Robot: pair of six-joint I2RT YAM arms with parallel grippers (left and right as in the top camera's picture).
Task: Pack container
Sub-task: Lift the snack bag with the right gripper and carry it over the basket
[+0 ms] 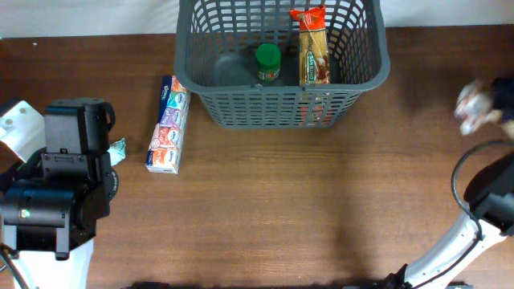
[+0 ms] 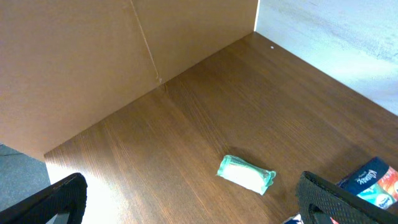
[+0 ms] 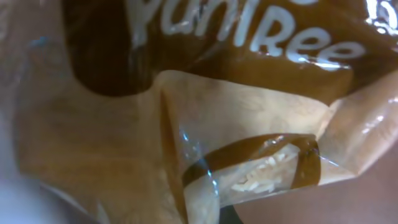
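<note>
The container [image 1: 273, 108], a dark grey lattice basket, stands at the back middle of the table. Inside it are a green-lidded jar [image 1: 267, 63] and a tall pasta pack [image 1: 314, 48]. At the far right edge a blurred rice bag [image 1: 475, 108] hangs at my right gripper [image 1: 503, 95]. The right wrist view is filled by the rice bag [image 3: 249, 124], brown and tan plastic with white lettering, which hides the fingers. My left gripper [image 2: 196, 205] hangs open over the left of the table, a small green packet [image 2: 245, 174] just ahead of it.
A long tissue multipack [image 1: 169, 124] lies on the table left of the basket, its end showing in the left wrist view [image 2: 373, 183]. The small green packet [image 1: 118, 150] lies beside the left arm [image 1: 56, 193]. A cardboard wall [image 2: 93, 62] borders the table's left.
</note>
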